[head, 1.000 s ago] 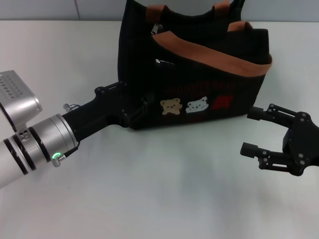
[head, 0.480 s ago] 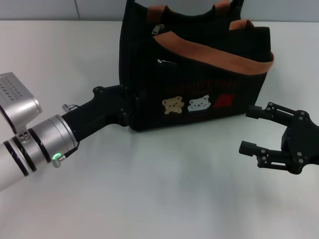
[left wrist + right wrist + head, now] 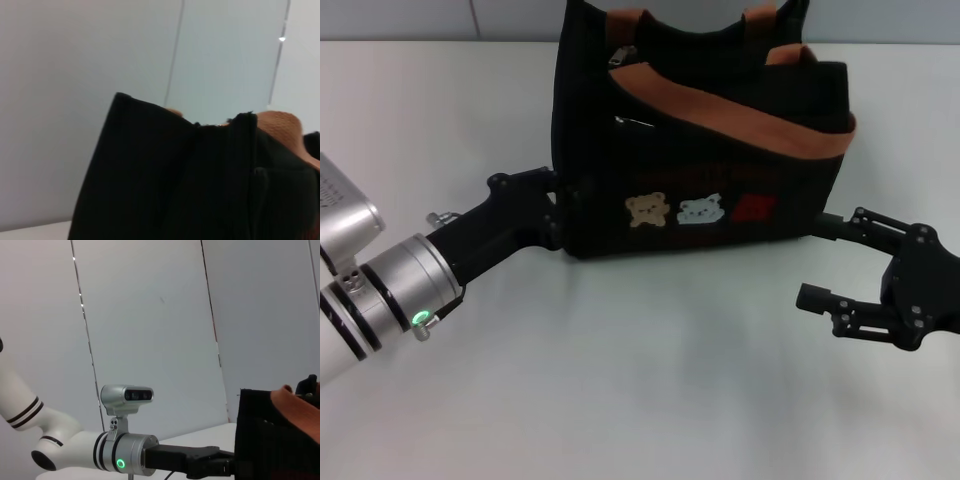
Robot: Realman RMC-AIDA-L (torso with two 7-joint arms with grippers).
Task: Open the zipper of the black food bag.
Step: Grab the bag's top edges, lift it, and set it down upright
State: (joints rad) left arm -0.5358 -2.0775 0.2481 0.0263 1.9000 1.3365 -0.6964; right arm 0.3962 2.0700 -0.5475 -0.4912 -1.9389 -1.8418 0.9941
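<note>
The black food bag point(image 3: 720, 150) stands upright at the table's far middle, with orange-brown trim, two bear patches and a red patch on its front. Its zipper runs along the top rim, and the small silver pull tab point(image 3: 619, 55) sits at the left end. My left gripper point(image 3: 563, 206) is at the bag's lower left side edge, clamped on the fabric. The lower part of the left wrist view is filled by the bag's black side point(image 3: 175, 180). My right gripper point(image 3: 814, 261) hovers open beside the bag's lower right corner, holding nothing.
White tabletop point(image 3: 650, 380) lies in front of the bag and between the arms. A second small silver tab point(image 3: 628, 121) shows on the bag's front upper left. The right wrist view shows the left arm point(image 3: 125, 455) reaching to the bag point(image 3: 265, 440).
The left gripper has shifted left and the bag has slid left with it, turning slightly. The right gripper has barely moved.
</note>
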